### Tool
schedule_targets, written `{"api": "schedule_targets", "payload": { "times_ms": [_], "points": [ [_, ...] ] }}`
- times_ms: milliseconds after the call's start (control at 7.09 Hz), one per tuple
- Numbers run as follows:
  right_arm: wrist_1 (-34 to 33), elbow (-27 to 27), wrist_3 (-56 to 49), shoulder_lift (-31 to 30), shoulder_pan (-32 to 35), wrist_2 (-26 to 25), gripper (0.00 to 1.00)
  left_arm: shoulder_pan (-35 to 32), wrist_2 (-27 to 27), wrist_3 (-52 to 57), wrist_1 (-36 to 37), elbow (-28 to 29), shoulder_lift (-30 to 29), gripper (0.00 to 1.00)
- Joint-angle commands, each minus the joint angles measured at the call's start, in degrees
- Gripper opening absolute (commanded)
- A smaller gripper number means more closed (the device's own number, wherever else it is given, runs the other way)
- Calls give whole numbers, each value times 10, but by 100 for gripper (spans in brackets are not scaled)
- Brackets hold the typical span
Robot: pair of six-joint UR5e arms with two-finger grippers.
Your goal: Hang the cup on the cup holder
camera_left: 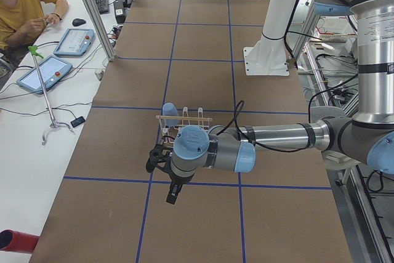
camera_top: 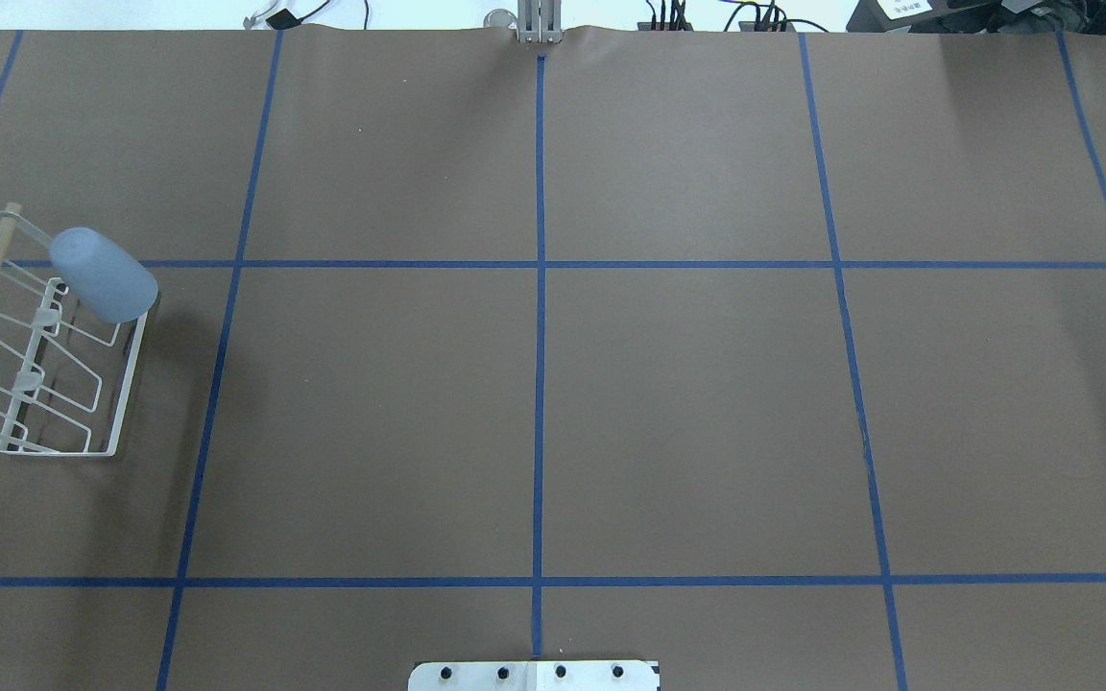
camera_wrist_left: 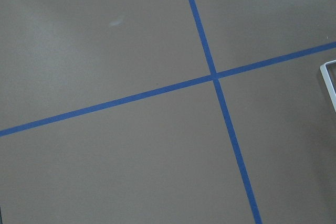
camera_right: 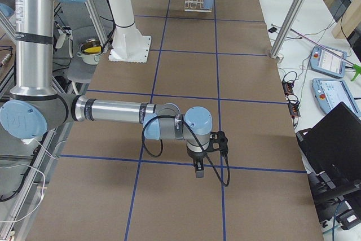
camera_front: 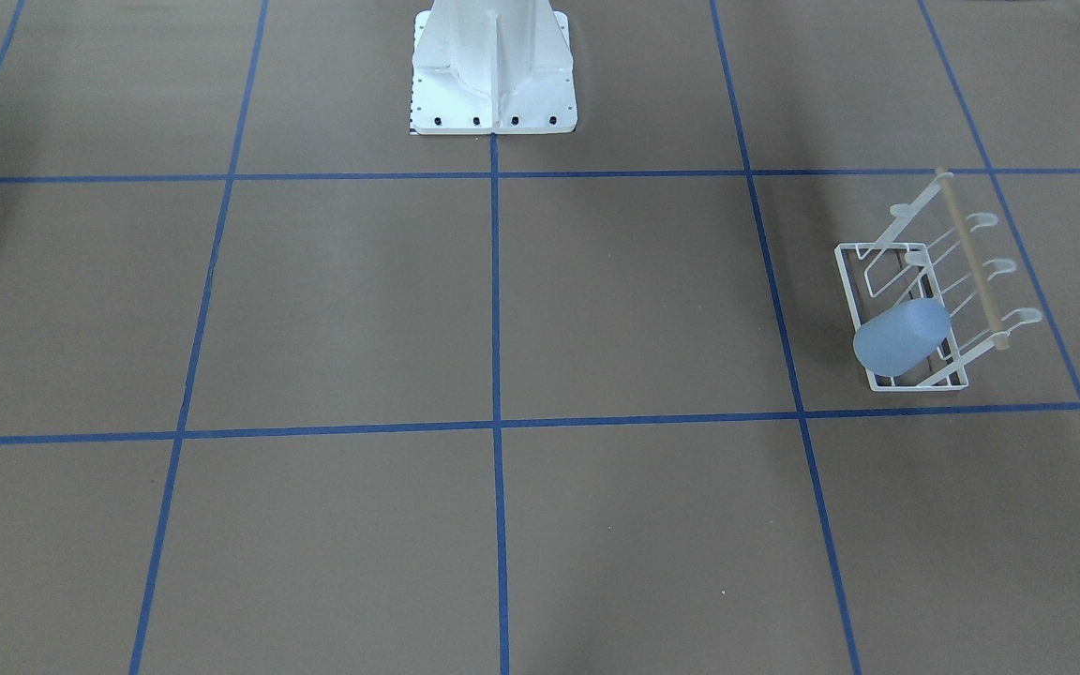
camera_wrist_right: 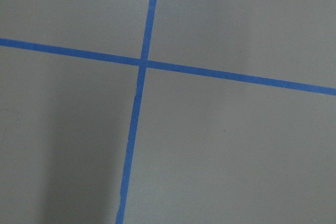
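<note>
Brown table (camera_top: 687, 413), blue tape grid (camera_top: 540, 384); cup (camera_top: 102, 274) on cup holder (camera_top: 30, 379); left jaws, right jaws: opening indiscernible.

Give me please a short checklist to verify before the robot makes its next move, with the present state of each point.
1. The cup sits tilted over a prong of the cup holder: ok.
2. The cup holder stands flat on the table: ok.
3. No gripper is touching the cup: ok.
4. The left gripper open or shut: cannot tell, only a side view shows it.
5. The right gripper open or shut: cannot tell, for the same reason.
</note>
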Motion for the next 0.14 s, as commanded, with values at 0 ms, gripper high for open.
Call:
{"api": "schedule_targets", "payload": {
  "times_ms": [0],
  "points": [
    [1,-1,1,0,-2,0,100,1,0,0,0,0,0,98]
  ]
}}
